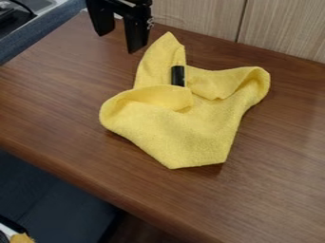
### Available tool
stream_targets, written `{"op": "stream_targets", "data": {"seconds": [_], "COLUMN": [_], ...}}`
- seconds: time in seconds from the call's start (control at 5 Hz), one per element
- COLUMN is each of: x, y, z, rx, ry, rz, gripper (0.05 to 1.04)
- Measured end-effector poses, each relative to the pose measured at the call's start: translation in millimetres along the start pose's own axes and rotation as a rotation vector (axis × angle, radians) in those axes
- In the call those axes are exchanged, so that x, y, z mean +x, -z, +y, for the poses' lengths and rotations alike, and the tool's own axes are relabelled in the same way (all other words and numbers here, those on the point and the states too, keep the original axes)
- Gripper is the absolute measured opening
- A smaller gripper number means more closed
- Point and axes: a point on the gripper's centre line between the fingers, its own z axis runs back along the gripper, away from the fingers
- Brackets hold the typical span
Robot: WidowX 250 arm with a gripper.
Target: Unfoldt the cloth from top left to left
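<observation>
My gripper (120, 40) hangs at the top left over the back of the table, its two fingers apart with nothing between them. It is up and to the left of the yellow cloth (184, 128), not touching it. The cloth lies crumpled mid-table, with one corner pointing up at the back, a curled fold at its left and another at its right. A small black cylindrical object (178, 76) rests among the folds near the cloth's upper middle, its lower end hidden by cloth.
The brown wooden table (279, 190) has its front edge running from the left down to the bottom right. A light wood-grain panel (203, 18) stands behind it. Dark equipment (14, 16) is at the upper left corner, and an orange-yellow item (22, 238) shows at the bottom left.
</observation>
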Motion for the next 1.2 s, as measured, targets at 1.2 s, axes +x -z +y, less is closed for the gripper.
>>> {"op": "stream_targets", "data": {"seconds": [1.2], "x": [47], "y": [69], "z": [-46], "rx": [-0.096], "ry": [0.065], "rz": [0.047], "gripper": [1.0]}}
